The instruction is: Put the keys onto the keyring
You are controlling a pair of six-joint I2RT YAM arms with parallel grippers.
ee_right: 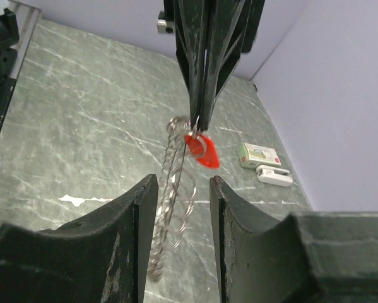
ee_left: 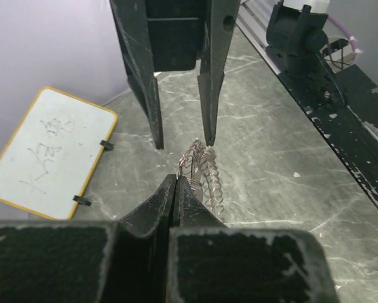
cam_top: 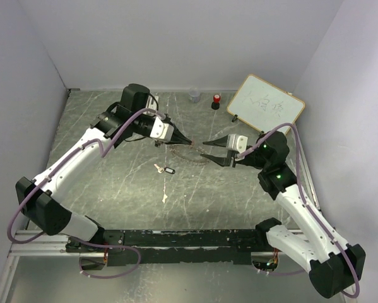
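Two pincers meet at the keyring (ee_right: 171,196).
Left gripper (ee_right: 198,123) clenches its top, red key (ee_right: 203,153) dangling just below; right gripper (ee_right: 182,183) released, jaws straddling it lower down.

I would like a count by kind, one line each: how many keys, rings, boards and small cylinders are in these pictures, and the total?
Keys: 2, the red-headed key and the black-headed key
Rings: 1, the keyring
Boards: 1, the whiteboard
Small cylinders: 2, the red-topped cylinder and the grey cylinder
Total: 6
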